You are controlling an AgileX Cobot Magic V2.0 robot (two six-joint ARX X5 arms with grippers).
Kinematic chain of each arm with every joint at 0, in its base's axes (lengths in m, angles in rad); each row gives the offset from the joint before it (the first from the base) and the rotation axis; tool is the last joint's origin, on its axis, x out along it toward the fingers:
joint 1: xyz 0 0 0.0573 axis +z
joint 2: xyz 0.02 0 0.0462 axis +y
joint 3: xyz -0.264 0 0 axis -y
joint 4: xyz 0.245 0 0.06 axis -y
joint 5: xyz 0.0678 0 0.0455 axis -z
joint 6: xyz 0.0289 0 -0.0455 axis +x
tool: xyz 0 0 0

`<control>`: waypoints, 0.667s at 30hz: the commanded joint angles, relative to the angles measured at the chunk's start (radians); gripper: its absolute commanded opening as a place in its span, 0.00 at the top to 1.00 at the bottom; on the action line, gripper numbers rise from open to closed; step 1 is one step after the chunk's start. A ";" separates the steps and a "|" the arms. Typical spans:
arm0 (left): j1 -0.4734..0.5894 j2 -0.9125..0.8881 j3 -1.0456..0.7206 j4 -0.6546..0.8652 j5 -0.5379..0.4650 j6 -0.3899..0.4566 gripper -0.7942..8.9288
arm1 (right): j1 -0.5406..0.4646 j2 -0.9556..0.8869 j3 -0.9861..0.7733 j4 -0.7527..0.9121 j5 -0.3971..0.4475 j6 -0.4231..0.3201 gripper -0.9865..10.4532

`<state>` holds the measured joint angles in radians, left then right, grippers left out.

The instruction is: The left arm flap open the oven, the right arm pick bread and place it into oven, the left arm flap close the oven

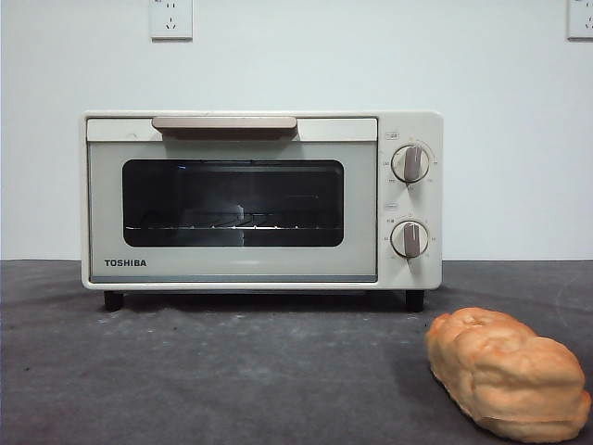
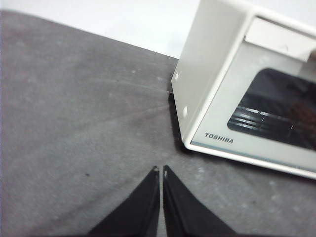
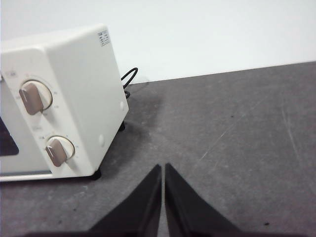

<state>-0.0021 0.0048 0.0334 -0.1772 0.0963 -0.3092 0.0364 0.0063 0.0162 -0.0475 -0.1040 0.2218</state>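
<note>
The cream-white TOSHIBA oven [image 1: 259, 199] stands at the back of the dark table, its glass door closed and the beige handle [image 1: 224, 125] along the top. The golden-orange bread [image 1: 508, 373] lies on the table in front of the oven's right side. Neither arm shows in the front view. My left gripper [image 2: 160, 170] hovers shut and empty above the table, off the oven's [image 2: 237, 94] logo-side corner. My right gripper [image 3: 163, 167] is likewise shut and empty over bare table beside the oven's knob side [image 3: 64, 103]. The bread is out of both wrist views.
Two grey knobs [image 1: 410, 164] sit on the oven's right panel. A black power cord [image 3: 129, 76] runs behind the oven. A white wall with sockets [image 1: 170, 19] stands behind the table.
</note>
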 commanded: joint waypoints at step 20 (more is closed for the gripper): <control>0.002 0.204 0.465 -0.221 0.069 -0.035 0.90 | 0.000 0.188 0.446 -0.239 -0.060 0.058 0.91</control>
<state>-0.0021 0.1898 0.4667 -0.3923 0.1505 -0.4110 0.0364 0.1753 0.4335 -0.2726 -0.1532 0.3172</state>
